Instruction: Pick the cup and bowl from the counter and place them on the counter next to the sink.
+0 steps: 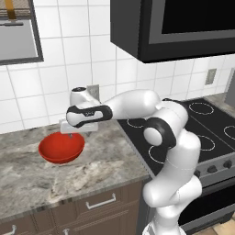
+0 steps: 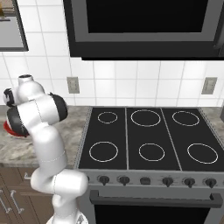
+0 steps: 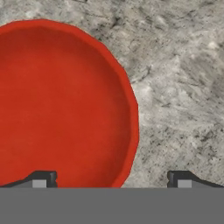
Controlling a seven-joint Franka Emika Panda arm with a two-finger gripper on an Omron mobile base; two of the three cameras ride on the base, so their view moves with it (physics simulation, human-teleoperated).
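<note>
The gripper (image 3: 112, 179) is hovering, jaws spread, straddling the bowl (image 1: 61, 148) rim near the counter (image 1: 105, 160) back edge. Descend straight, then clamp the rim.

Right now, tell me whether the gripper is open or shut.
Open. In the hand view the gripper shows its two fingertips set wide apart, straddling the rim of the red bowl, with nothing between them.

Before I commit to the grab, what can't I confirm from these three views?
- Bowl: hand view cuts off its left and lower edges, so the full rim is unseen.
- Bowl in right base view: mostly hidden behind the arm; a red sliver shows.
- Gripper: left base view hides one of the fingertips behind the hand, so their height above the rim is unclear.
- Counter: its left stretch runs off the picture edge.
</note>
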